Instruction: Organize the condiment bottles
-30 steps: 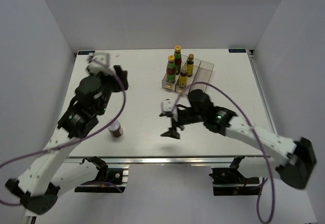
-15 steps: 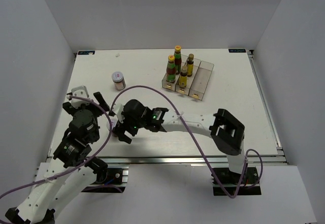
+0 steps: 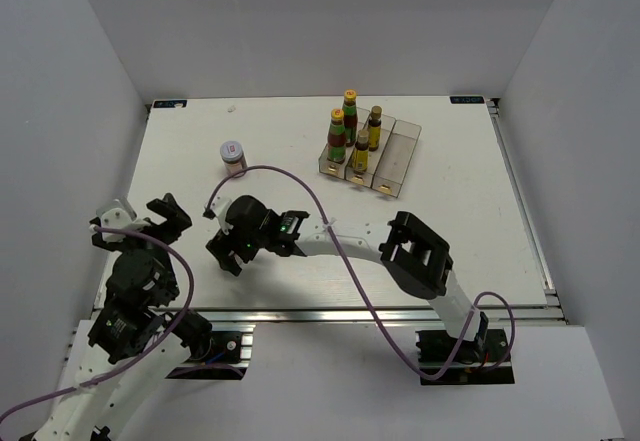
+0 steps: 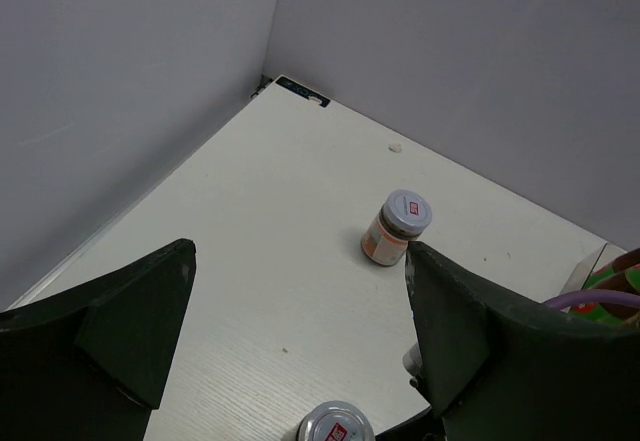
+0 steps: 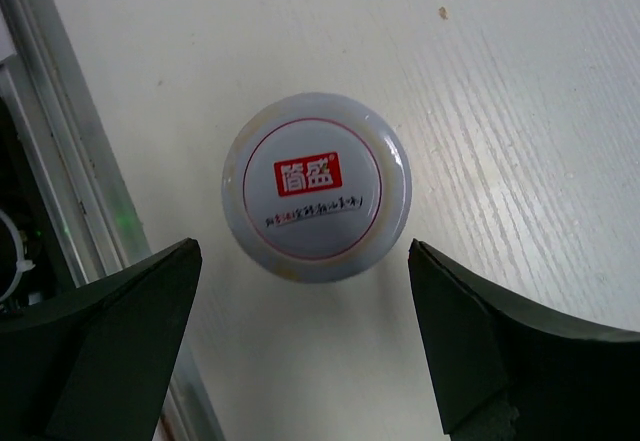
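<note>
One squat brown white-lidded jar [image 3: 233,156] stands alone on the table's left half; it also shows in the left wrist view [image 4: 397,227]. The second jar [image 5: 316,199] stands near the table's front edge, straight below my right gripper [image 5: 305,346], which is open with a finger on each side of it, apart from it. My right gripper [image 3: 224,254] hides that jar in the top view. Its lid [image 4: 335,423] shows in the left wrist view. My left gripper [image 4: 300,341] is open and empty at the near left [image 3: 135,219]. Two red sauce bottles [image 3: 337,133] and two slim gold-capped bottles [image 3: 360,151] stand in the tray.
The clear three-compartment tray [image 3: 400,156] sits at the back middle, its right compartment empty. The table's metal front rail [image 5: 50,161] runs close beside the near jar. Grey walls enclose the table on three sides. A purple cable [image 3: 300,186] loops over the right arm.
My left arm has pulled back to the near left corner. My right arm has swung across to the left and now hovers over the near jar. The far jar has not moved in the last half second.
</note>
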You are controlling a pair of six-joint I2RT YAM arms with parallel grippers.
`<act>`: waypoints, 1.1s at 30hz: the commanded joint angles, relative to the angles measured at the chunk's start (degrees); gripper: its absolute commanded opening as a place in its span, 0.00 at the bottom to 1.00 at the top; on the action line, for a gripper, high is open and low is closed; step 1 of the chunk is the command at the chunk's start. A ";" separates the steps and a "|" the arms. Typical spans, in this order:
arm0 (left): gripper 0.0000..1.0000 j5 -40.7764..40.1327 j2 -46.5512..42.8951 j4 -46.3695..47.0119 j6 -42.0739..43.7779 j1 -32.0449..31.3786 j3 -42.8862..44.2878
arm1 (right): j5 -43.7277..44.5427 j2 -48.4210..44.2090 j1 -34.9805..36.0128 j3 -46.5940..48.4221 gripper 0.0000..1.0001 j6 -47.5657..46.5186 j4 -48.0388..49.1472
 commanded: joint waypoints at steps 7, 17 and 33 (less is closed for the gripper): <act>0.95 -2.66 -1.79 -0.39 -0.98 0.23 -0.90 | 4.50 5.28 0.71 7.59 0.89 -1.36 3.55; 0.95 -3.19 -3.46 -0.04 -0.71 0.23 -1.34 | 8.80 8.28 1.42 9.79 0.83 -2.41 3.99; 0.95 -1.26 -4.34 0.66 -0.01 0.23 -1.78 | -7.16 -9.10 -8.13 -0.57 0.00 -6.71 -0.31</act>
